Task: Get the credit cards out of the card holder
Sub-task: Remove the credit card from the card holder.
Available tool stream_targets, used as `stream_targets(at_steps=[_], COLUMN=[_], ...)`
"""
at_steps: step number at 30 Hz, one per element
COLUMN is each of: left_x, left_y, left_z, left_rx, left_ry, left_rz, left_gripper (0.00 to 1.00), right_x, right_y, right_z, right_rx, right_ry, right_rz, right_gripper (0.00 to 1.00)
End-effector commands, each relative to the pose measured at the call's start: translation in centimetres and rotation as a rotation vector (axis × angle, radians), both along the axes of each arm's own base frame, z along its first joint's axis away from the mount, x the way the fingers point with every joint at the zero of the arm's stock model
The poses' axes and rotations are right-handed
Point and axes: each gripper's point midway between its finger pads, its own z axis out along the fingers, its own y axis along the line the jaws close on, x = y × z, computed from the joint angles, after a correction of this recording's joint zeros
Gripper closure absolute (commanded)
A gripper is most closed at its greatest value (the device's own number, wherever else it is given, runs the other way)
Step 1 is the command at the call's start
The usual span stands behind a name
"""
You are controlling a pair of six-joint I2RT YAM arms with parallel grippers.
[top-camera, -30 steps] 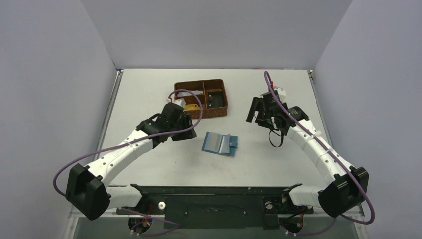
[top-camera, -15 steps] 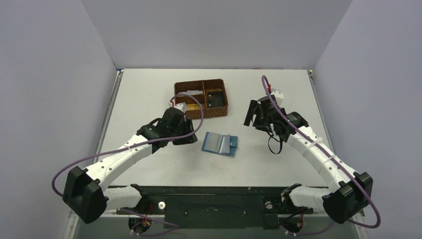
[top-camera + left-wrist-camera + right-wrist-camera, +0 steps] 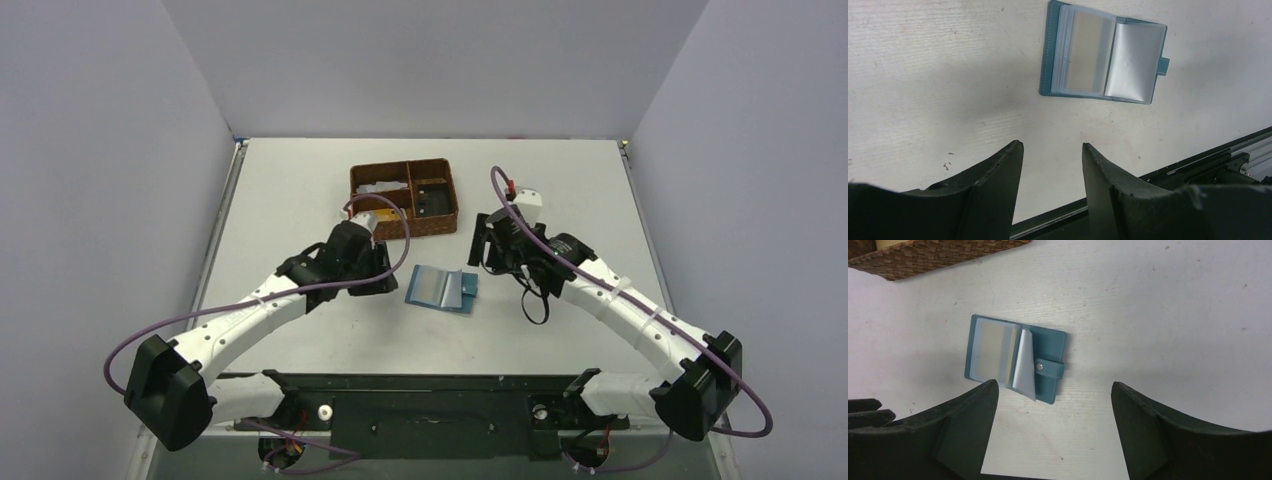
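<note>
The teal card holder (image 3: 442, 288) lies open on the white table between the two arms. A tan-gold credit card (image 3: 1084, 50) sits inside its clear sleeve, also seen in the right wrist view as the credit card (image 3: 990, 350). A silvery sleeve leaf (image 3: 1025, 367) stands half lifted beside the snap tab (image 3: 1049, 368). My left gripper (image 3: 1052, 145) hovers open just left of the card holder (image 3: 1103, 55), nothing between its fingers. My right gripper (image 3: 1054, 385) is open wide, above and right of the card holder (image 3: 1015, 357), touching nothing.
A brown woven compartment basket (image 3: 440, 225) stands behind the card holder, its wall also in the right wrist view (image 3: 923, 257). A black rail (image 3: 430, 385) runs along the near table edge. Grey walls close in the table on the left, right and back.
The right arm has swung left and come close to the card holder. The left arm has drawn back a little toward me. Both grippers stay open; the card holder has not moved.
</note>
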Motion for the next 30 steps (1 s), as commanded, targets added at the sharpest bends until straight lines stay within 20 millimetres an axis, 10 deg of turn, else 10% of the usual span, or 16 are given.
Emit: stream_targets(at_steps=[1,10,30], left_x=[0.2,-0.8,-0.1], left_y=[-1.2,-2.0,-1.8], left_z=[1.3,0.4,3.2], left_rx=[-0.054,-0.050,-0.042], left_ry=[-0.050,-0.043,-0.091], left_rz=[-0.024,-0.028,-0.002], left_gripper=[0.55,0.55,0.55], right_x=[0.0,0.7,4.0], right_y=[2.6,8.9,13.3], right_z=[1.0,-2.9,-9.3], right_rx=[0.034,0.053,-0.022], right_ry=[-0.072,-0.024,0.059], right_rz=[-0.004,0.044,0.065], right_gripper=[0.22,0.34,0.43])
